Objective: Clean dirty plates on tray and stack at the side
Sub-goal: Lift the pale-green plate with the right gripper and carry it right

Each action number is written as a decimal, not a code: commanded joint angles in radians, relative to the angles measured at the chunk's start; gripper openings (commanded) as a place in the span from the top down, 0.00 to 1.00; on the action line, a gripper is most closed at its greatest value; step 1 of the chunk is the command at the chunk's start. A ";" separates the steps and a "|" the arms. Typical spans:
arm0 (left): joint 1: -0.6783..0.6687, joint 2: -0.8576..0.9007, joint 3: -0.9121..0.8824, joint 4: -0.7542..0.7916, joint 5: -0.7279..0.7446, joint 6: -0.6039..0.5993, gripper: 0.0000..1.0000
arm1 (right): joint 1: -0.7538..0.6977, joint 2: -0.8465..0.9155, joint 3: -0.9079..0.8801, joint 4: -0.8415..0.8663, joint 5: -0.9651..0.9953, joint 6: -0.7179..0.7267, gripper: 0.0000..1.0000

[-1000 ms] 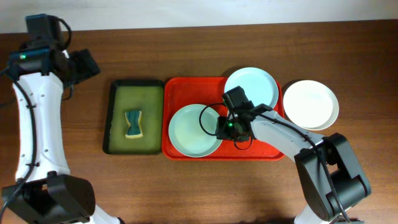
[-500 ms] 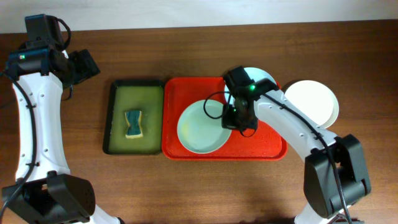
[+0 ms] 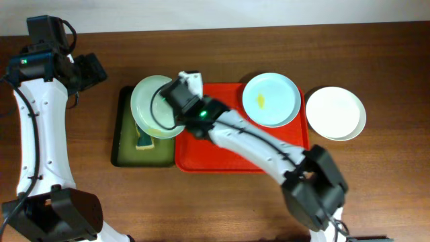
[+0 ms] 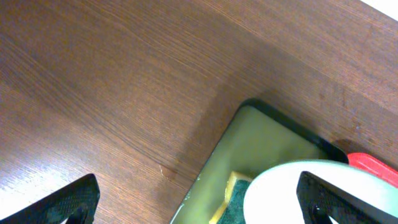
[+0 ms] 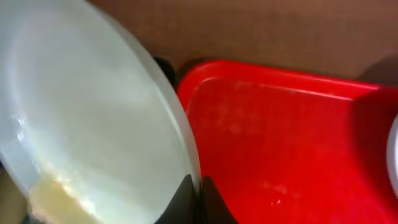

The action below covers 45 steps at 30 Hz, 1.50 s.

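Observation:
My right gripper is shut on the rim of the pale green plate, which hangs tilted over the dark green tray. In the right wrist view the fingers pinch the plate edge, with a yellowish smear low on the plate. The pale blue plate lies at the back right of the red tray and bears a yellow smear. The white plate rests on the table right of that tray. My left gripper hovers open, back left; its view shows the green plate below.
A yellow-and-green sponge lies in the dark green tray, partly under the lifted plate, and also shows in the left wrist view, sponge. My right arm stretches diagonally across the red tray. Brown table surrounds both trays.
The right gripper closed on the pale green plate, lifted it off the red tray and carried it left over the dark green tray. The left arm has stayed still.

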State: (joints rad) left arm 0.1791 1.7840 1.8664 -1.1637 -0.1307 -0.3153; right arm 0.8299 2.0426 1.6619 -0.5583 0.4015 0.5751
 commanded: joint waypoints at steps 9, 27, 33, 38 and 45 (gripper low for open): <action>0.005 -0.005 0.011 -0.001 0.003 -0.013 0.01 | 0.190 -0.068 0.013 0.732 0.738 -0.996 0.96; 0.005 -0.005 0.011 -0.001 0.003 -0.013 0.01 | -0.005 -0.043 0.010 0.064 -0.062 -0.042 0.96; 0.005 -0.005 0.011 -0.001 0.003 -0.013 0.01 | -0.500 -0.253 0.010 -0.209 -0.569 -0.042 0.96; 0.005 -0.005 0.011 -0.001 0.003 -0.013 0.01 | -0.996 -0.246 0.010 -0.502 -0.626 -0.112 0.96; 0.005 -0.005 0.011 -0.001 0.003 -0.013 0.01 | -1.342 -0.245 -0.134 -0.597 -0.362 -0.205 0.96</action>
State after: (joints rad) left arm 0.1791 1.7840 1.8664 -1.1637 -0.1310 -0.3157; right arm -0.5018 1.8015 1.6070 -1.2011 -0.0120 0.3847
